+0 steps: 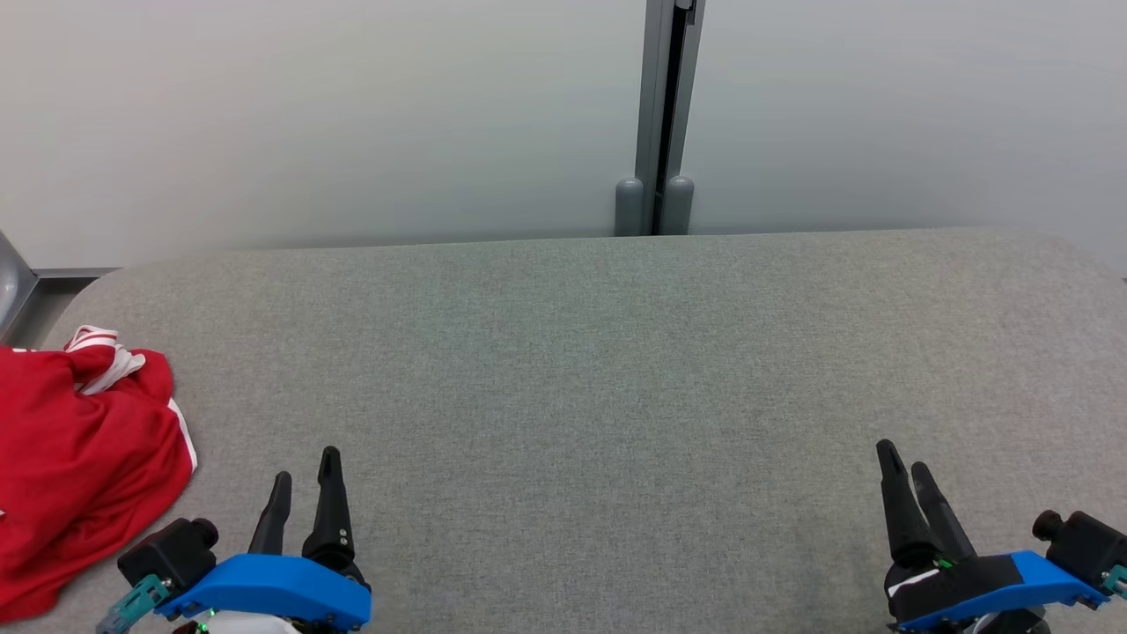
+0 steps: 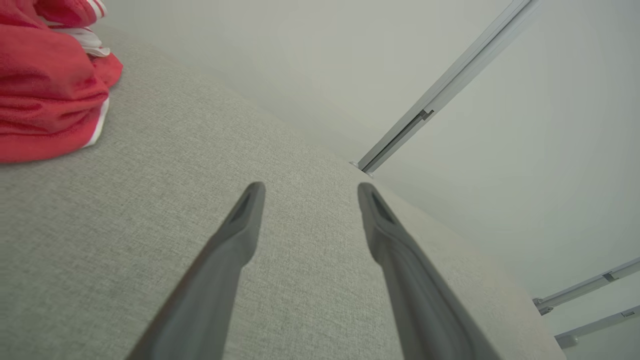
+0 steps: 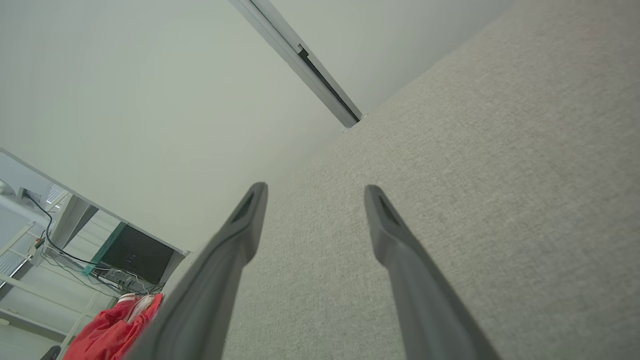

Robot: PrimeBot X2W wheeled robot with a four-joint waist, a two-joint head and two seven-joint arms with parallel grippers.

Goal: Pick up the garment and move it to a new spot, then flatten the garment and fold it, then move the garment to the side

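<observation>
The garment [image 1: 79, 458] is red with white stripes and lies crumpled at the left edge of the grey fabric table [image 1: 599, 370]. In the left wrist view the garment [image 2: 47, 85] sits at the upper left, and in the right wrist view the garment [image 3: 112, 332] shows at the lower left. My left gripper [image 1: 305, 467] stands open near the front edge, just right of the garment and apart from it, with nothing between its fingers [image 2: 240, 225]. At the front right, far from the cloth, my right gripper [image 1: 905, 458] is open and empty, its fingers [image 3: 390, 230] spread.
A pale wall rises behind the table, with a grey vertical rail [image 1: 662, 114] at the back middle. A metal frame piece [image 1: 18, 291] shows past the table's left end. A dark box with cables [image 3: 135, 255] stands beyond that end.
</observation>
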